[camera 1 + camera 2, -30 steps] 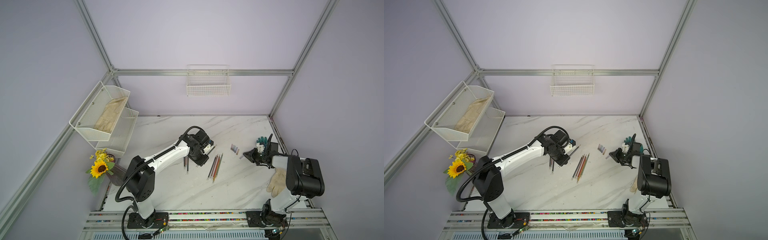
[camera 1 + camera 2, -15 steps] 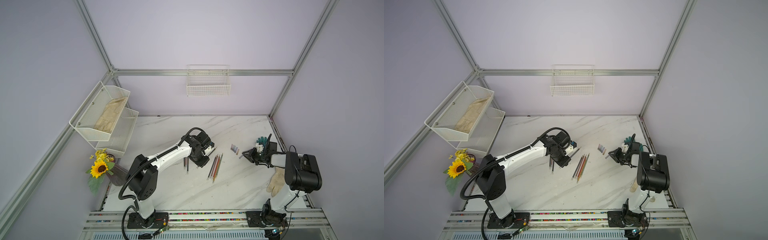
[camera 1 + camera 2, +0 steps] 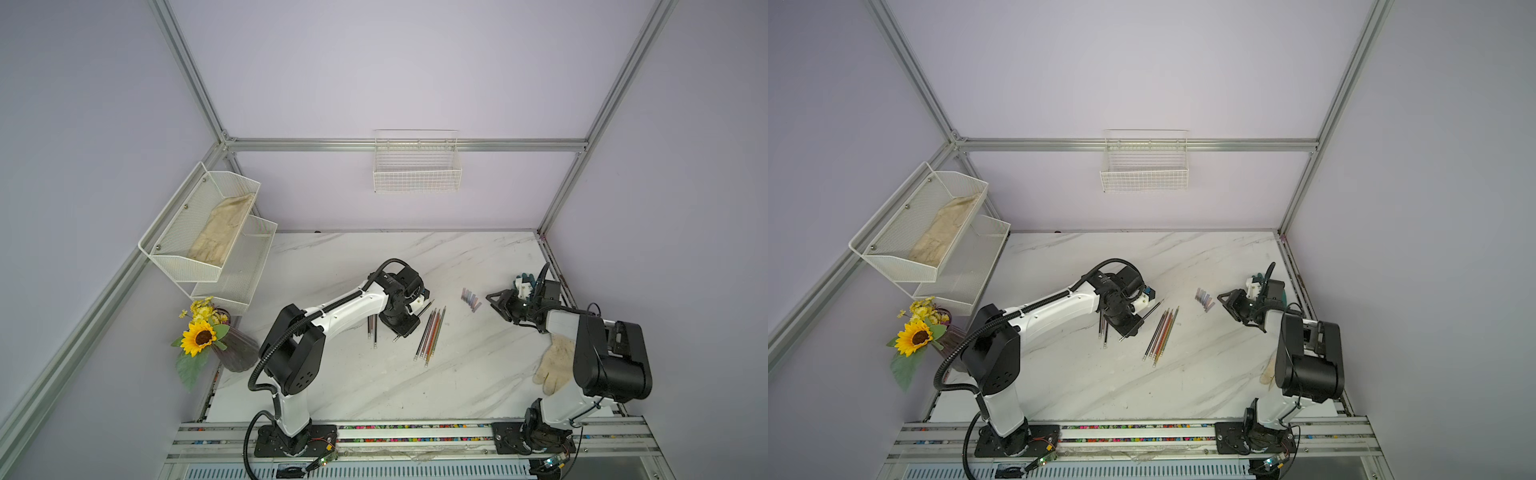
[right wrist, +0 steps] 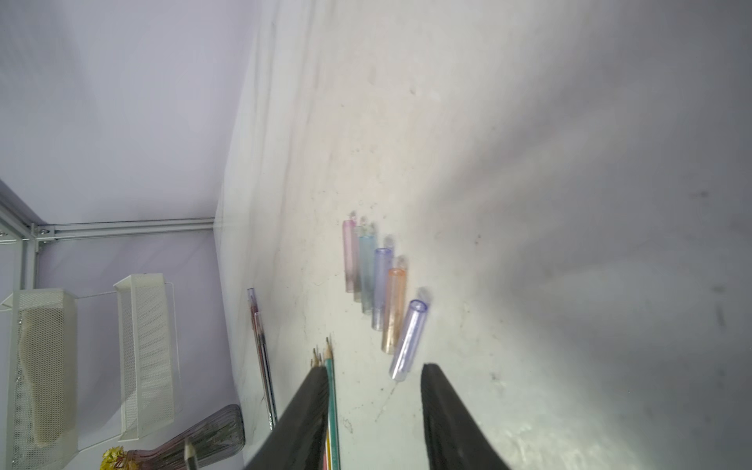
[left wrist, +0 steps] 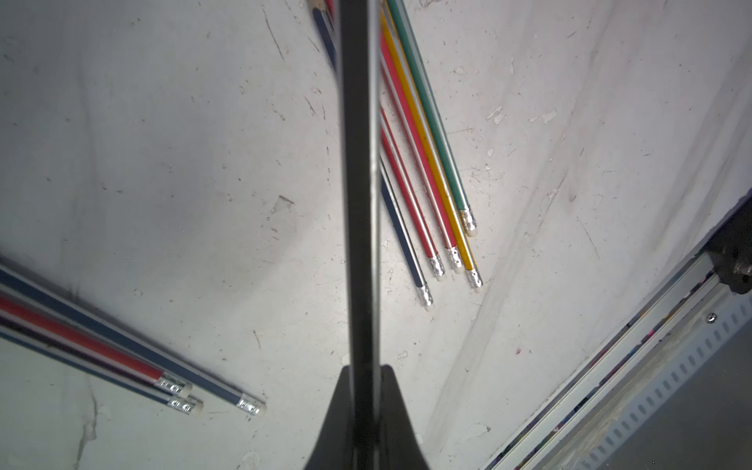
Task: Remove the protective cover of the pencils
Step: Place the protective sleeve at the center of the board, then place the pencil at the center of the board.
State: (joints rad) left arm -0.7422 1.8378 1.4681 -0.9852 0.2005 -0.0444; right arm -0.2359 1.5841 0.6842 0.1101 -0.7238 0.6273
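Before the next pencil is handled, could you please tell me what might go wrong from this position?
The round purple cap lies skewed by the open right gripper; a careless move could roll it away. The black pencil in the shut left gripper hangs close to the loose pencils; lowering it might scatter them.

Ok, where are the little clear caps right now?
In both top views the caps lie in a row on the right of the table, between the loose pencils and the open right gripper.

Glossy painted pencils [image 5: 423,134], clear tinted plastic caps [image 4: 382,285], scuffed marble-look table [image 5: 162,162]
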